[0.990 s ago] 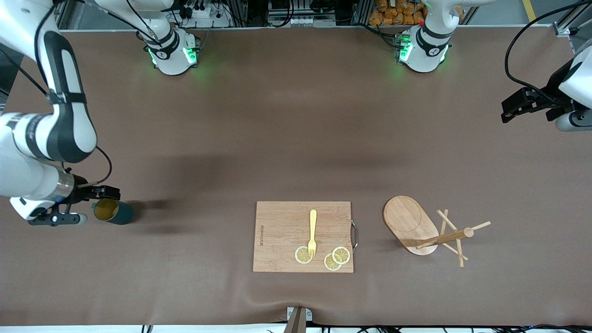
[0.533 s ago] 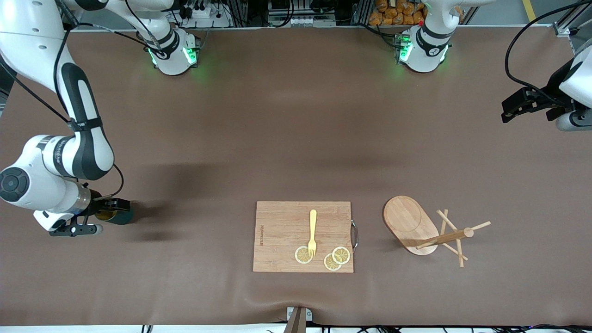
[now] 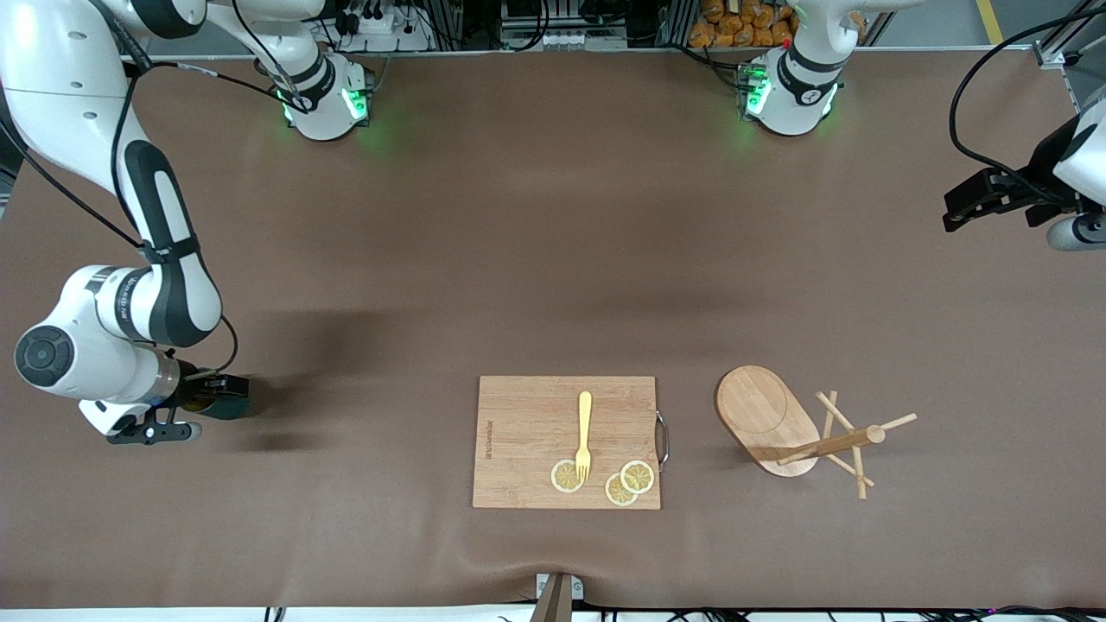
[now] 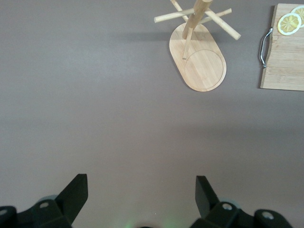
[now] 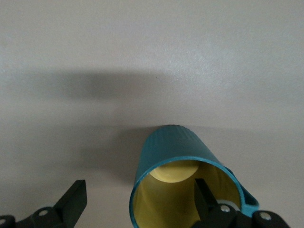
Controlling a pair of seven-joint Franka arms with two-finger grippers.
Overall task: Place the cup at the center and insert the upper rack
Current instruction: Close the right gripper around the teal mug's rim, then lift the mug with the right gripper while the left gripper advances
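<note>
The teal cup (image 3: 232, 403) with its yellow inside sits near the right arm's end of the table, mostly covered by my right gripper (image 3: 214, 399). In the right wrist view the cup (image 5: 176, 148) turns its mouth toward the right gripper (image 5: 139, 189). That gripper is open, with one finger inside the mouth and the other outside the wall. The upper rack (image 3: 782, 428), a wooden mug tree on an oval base, is beside the cutting board, also seen as the rack (image 4: 199, 64). My left gripper (image 3: 994, 197) waits open and empty, its jaws (image 4: 141, 184) over bare table.
A rectangular wooden cutting board (image 3: 527, 441) lies near the table's middle front, carrying a yellow fork (image 3: 584, 430) and three lemon slices (image 3: 624, 482). Its metal handle (image 3: 663, 439) faces the rack. Brown mat covers the table.
The right arm has swung in and brought its open gripper onto the cup's mouth, so the cup is now mostly hidden. The left gripper drifted slightly.
</note>
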